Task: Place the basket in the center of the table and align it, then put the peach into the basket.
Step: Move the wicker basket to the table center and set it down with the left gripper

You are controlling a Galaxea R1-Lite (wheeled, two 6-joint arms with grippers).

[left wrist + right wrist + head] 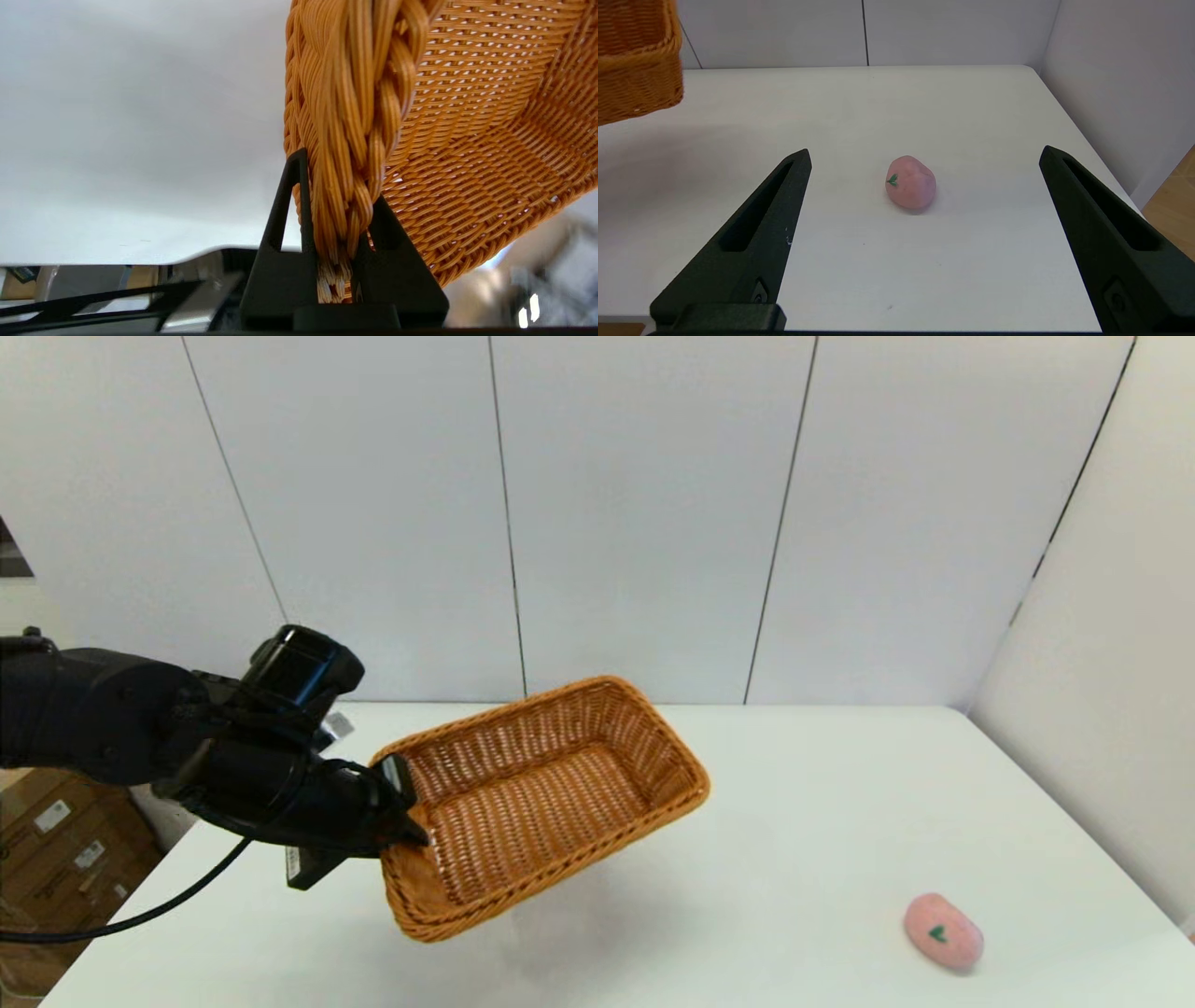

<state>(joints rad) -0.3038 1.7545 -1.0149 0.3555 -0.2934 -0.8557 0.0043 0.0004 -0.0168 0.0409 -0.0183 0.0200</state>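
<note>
The left gripper (pixel 403 807) was shut tight on the braided rim of the basket (pixel 546 798), pinching one short end of it. From the left wrist view, one black finger (pixel 289 210) sat on the outside of the rim and the other sat on the inside, with the thick orange braid squeezed between them. The basket hung up in the air above the table (pixel 794 803), not touching it. It was tipped, with the held end low and near the robot and the far end higher, and a soft shadow lay on the white top under it. Nothing was inside the basket. The peach (pixel 943 931) lay on the table well apart from the basket, off toward the robot's right side and close to the near edge. It was pink with a small green mark on it. The right gripper (pixel 924 186) was held low by the near edge of the table, with its two fingers spread wide and nothing between them. The peach sat on the table a little way out past those open fingers.
</note>
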